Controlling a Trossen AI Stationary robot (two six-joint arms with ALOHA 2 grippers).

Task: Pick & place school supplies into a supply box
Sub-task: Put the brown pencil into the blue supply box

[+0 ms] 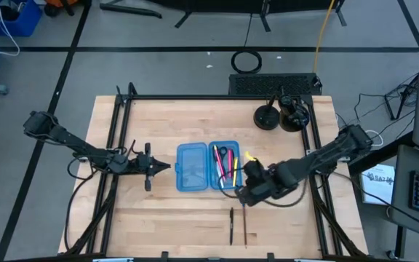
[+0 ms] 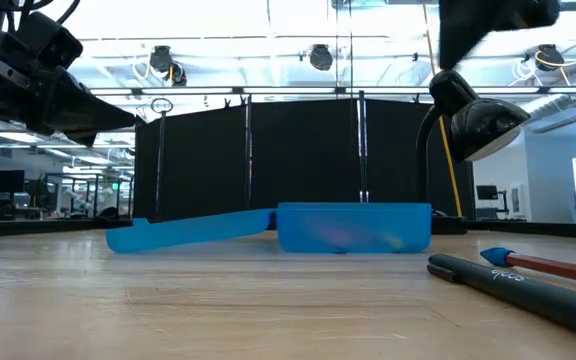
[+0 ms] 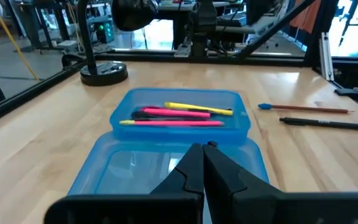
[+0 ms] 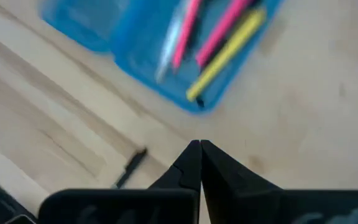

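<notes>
- High view: the supply box (image 1: pixel 208 167) lies open mid-table, its right half holding pink, yellow and dark supplies; a black pen (image 1: pixel 231 225) and a brown pencil (image 1: pixel 244 225) lie side by side on the bare wood nearer the table's front edge, well apart from the box
- The right gripper (image 1: pixel 244 195) hangs just beside the box's right front corner, fingers pressed together and carrying nothing; the right wrist view shows the box corner with a yellow pen (image 4: pixel 225 53) close ahead of the tips
- The left gripper (image 1: pixel 167 167) waits just left of the box's empty half, fingers together too, nothing in them
- Judged step: fetching one of the two loose items with the right arm
- To do it well: part the fingers before descending, line them across the pen's shaft, not along it, and take the pen near its middle so it hangs level
- Take the black pen alone; the pencil is close enough to be dragged along
- Risk: thin shafts roll on the wood when nudged
</notes>
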